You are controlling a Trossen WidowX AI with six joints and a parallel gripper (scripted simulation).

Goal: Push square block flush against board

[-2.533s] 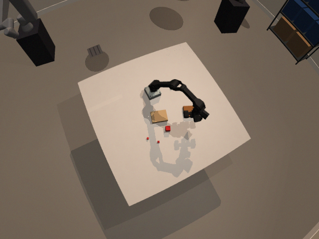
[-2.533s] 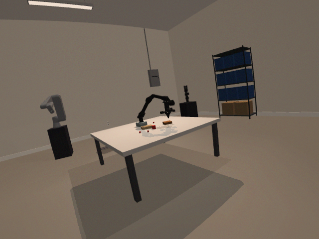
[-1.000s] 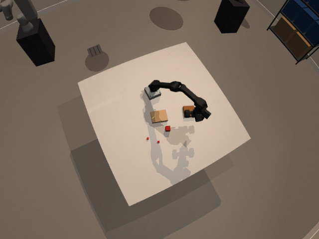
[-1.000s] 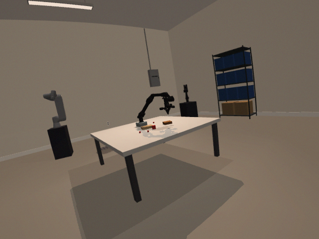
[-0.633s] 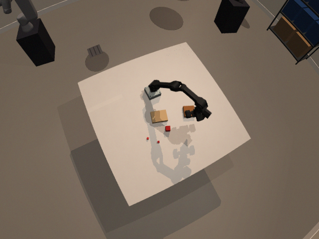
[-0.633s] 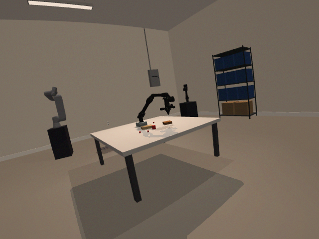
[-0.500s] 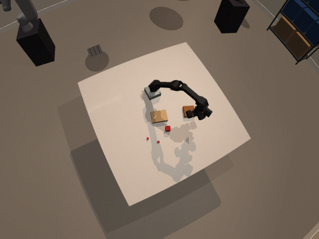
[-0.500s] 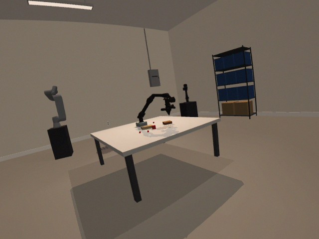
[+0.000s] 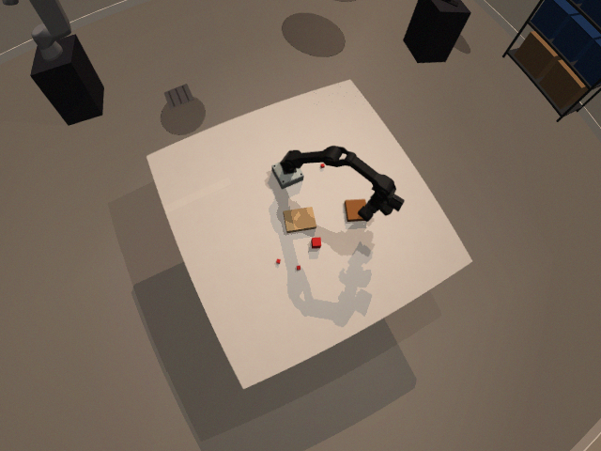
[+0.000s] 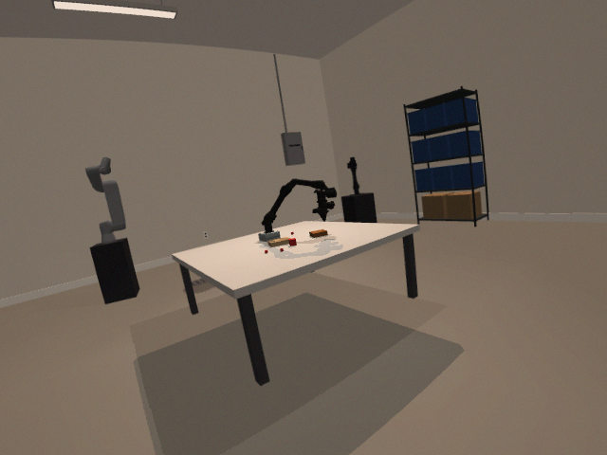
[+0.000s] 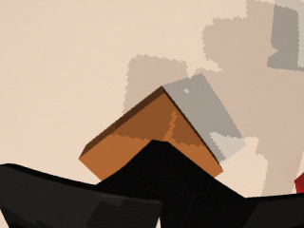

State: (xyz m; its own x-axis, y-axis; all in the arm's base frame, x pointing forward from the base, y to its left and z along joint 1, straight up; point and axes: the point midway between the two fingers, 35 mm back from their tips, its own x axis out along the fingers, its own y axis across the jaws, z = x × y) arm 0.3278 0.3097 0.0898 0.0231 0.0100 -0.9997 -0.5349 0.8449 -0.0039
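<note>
The square block (image 9: 353, 209) (image 10: 318, 233) (image 11: 109, 159), orange-brown, lies flat on the table. The board (image 9: 308, 224) (image 10: 278, 242) is a light wood rectangle lying flat, to the left of the block in the top view. A wide gap separates them, and they do not touch. My gripper (image 9: 366, 214) (image 10: 323, 218) (image 11: 158, 148) is shut and empty. Its fingertips hang above the table near the block, clear of its top in the exterior view. In the wrist view the fingers hide the block's near corner.
A red cube (image 9: 316, 241) (image 10: 292, 242) sits near the board's corner, on the side away from the arm's base (image 9: 287, 176). Small red cubes lie beyond it (image 9: 278, 260) (image 9: 298, 268), and another small red cube (image 9: 322, 165) lies near the base.
</note>
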